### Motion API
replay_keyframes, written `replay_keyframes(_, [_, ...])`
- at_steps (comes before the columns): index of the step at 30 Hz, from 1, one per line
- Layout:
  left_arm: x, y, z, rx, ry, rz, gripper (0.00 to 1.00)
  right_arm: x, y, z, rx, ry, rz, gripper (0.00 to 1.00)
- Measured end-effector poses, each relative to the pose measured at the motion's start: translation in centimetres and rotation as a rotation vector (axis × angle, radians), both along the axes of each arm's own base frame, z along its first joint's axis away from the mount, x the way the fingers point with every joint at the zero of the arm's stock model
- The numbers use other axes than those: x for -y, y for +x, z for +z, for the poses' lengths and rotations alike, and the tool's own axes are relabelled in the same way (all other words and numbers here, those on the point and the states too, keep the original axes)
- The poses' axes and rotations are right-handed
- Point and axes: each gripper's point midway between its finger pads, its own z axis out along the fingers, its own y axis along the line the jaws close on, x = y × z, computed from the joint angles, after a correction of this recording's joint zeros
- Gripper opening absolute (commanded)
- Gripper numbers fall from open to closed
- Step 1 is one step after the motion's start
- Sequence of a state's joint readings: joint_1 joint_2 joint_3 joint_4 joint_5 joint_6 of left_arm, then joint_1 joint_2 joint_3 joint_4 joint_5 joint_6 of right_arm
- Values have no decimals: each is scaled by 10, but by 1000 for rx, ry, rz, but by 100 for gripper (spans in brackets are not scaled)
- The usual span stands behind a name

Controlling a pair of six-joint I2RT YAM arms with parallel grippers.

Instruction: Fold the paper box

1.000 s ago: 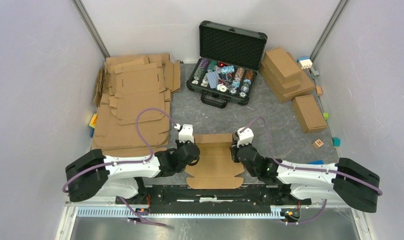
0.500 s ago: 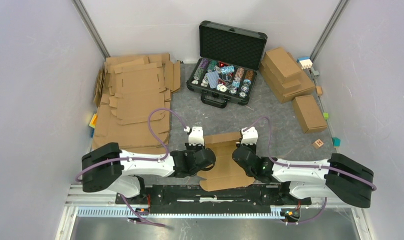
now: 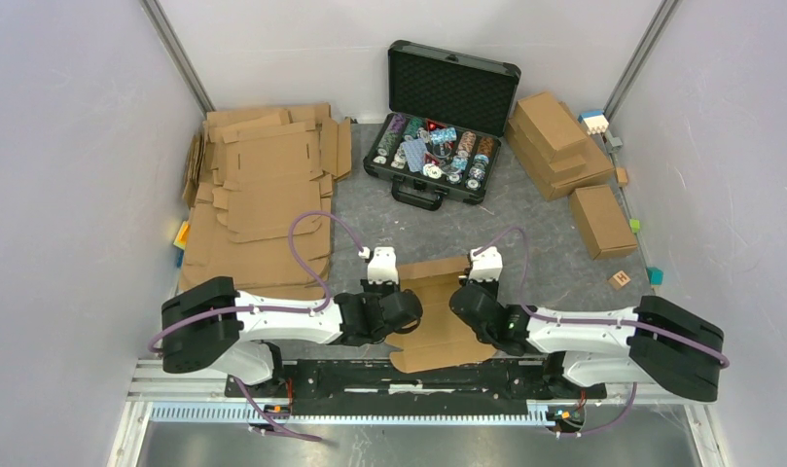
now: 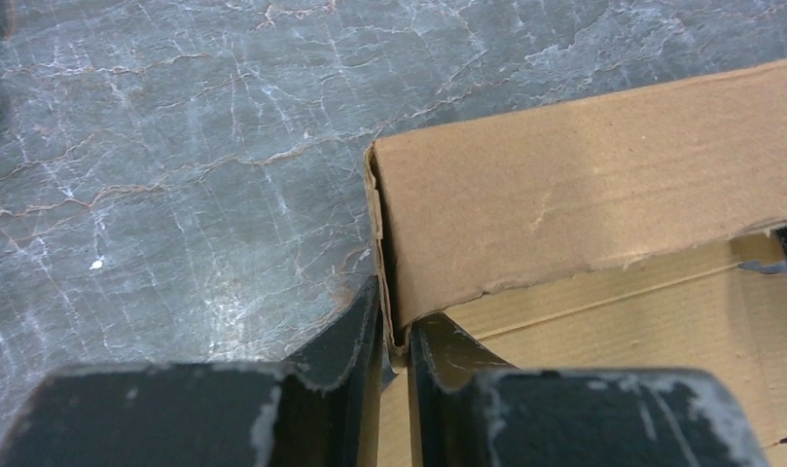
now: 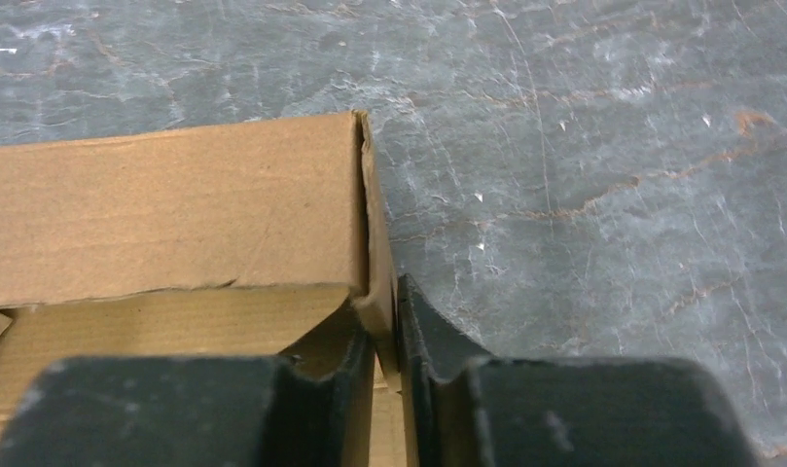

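Note:
The paper box (image 3: 438,311) is a brown cardboard sheet on the grey mat between my two arms, partly folded, with its far wall standing up. My left gripper (image 3: 401,304) is shut on the box's left side flap; in the left wrist view the jaws (image 4: 396,336) pinch that flap's edge beside the upright far wall (image 4: 584,195). My right gripper (image 3: 464,300) is shut on the right side flap; in the right wrist view the jaws (image 5: 384,331) clamp the flap next to the far wall (image 5: 165,214).
A pile of flat cardboard sheets (image 3: 263,195) lies at the back left. An open black case of chips (image 3: 438,117) stands at the back middle. Folded cardboard boxes (image 3: 564,146) sit at the back right, with small coloured blocks (image 3: 621,280) along the right edge.
Both grippers moved slightly to the right, the left one a little more. The sheet now looks narrower and skewed. Little has changed in the last half second.

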State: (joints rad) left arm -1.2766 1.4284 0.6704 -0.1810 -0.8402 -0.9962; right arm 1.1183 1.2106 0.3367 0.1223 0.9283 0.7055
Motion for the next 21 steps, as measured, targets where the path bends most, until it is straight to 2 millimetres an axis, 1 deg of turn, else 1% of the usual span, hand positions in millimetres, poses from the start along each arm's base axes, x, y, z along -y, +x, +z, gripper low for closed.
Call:
replay_keyframes(4, [-3, -1, -2, -2, 17, 2, 18, -3, -2, 5, 18, 44, 49, 39])
replay_keyframes(6, [-5, 0, -2, -1, 25, 4, 19, -4, -4, 9, 28, 69, 75, 48])
replay_keyframes(9, [-8, 0, -2, 6, 37, 11, 19, -10, -5, 18, 38, 99, 112, 57])
replay_keyframes(13, [-10, 0, -3, 6, 49, 13, 19, -17, -8, 24, 35, 127, 156, 76])
replay_keyframes(16, [-12, 0, -3, 4, 55, 13, 20, -21, -13, 23, 21, 136, 207, 90])
replay_keyframes(17, [-12, 0, -3, 4, 56, 13, 21, -23, -16, 22, 15, 138, 227, 95])
replay_keyframes(18, [-12, 0, -3, 4, 56, 13, 21, -25, -19, 21, 8, 139, 255, 98])
replay_keyframes(21, [-10, 0, -2, 5, 58, 12, 20, -33, -27, 18, -16, 132, 338, 98])
